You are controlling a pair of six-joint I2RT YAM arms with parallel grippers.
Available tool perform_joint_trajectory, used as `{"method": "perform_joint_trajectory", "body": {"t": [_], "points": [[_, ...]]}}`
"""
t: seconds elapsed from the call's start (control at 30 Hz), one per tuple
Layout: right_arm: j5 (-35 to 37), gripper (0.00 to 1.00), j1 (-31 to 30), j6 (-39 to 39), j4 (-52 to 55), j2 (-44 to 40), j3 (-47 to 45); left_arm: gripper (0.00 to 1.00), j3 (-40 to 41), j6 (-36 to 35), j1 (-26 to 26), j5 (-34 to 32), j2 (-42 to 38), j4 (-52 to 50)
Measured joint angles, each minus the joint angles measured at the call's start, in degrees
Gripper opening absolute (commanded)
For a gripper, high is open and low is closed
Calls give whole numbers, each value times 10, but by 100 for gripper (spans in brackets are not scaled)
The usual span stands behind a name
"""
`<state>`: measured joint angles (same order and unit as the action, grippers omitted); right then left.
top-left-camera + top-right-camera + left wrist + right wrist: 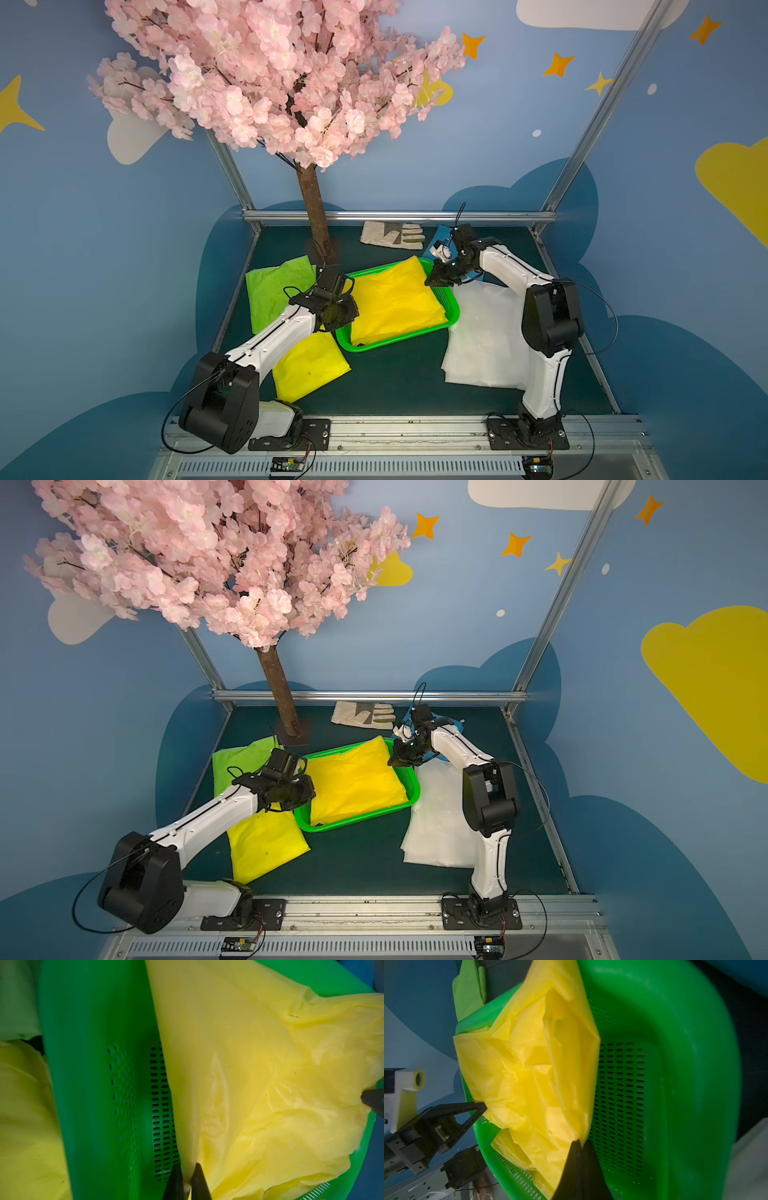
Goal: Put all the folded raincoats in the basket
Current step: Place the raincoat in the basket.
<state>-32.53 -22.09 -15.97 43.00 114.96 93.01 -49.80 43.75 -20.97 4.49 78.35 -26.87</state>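
Raincoat point(395, 299) in basket point(399, 337), green tabletop point(395, 382)

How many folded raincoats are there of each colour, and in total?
Yellow: 2, the folded yellow plastic raincoat in the bright green perforated plastic basket, and a second yellow raincoat.
Light green folded plastic raincoat: 1.
White folded plastic raincoat: 1.
Total: 4; a blue thing at the back is unclear.

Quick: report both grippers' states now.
Left gripper: jaws shut on one edge of the yellow raincoat, over the basket.
Right gripper: jaws shut on another edge of the same raincoat.
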Motion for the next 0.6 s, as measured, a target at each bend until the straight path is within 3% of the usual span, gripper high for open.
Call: {"method": "perform_joint_trajectory", "body": {"t": [0.33,0.47,0.5,0.53,0.6], "points": [[71,0,-33,-1,29,4,1,3,0,10,-20,-3,23,-24],[99,0,-45,-4,44,13,6,8,0,15,-23,-8,37,-37],[108,0,-48,-5,47,14,6,12,-2,15,-23,-10,40,-41],[116,0,-50,-7,50,15,6,24,-4,15,-23,-13,44,-45],[126,0,-51,-8,53,15,6,37,-13,17,-23,-15,50,-51]]}}
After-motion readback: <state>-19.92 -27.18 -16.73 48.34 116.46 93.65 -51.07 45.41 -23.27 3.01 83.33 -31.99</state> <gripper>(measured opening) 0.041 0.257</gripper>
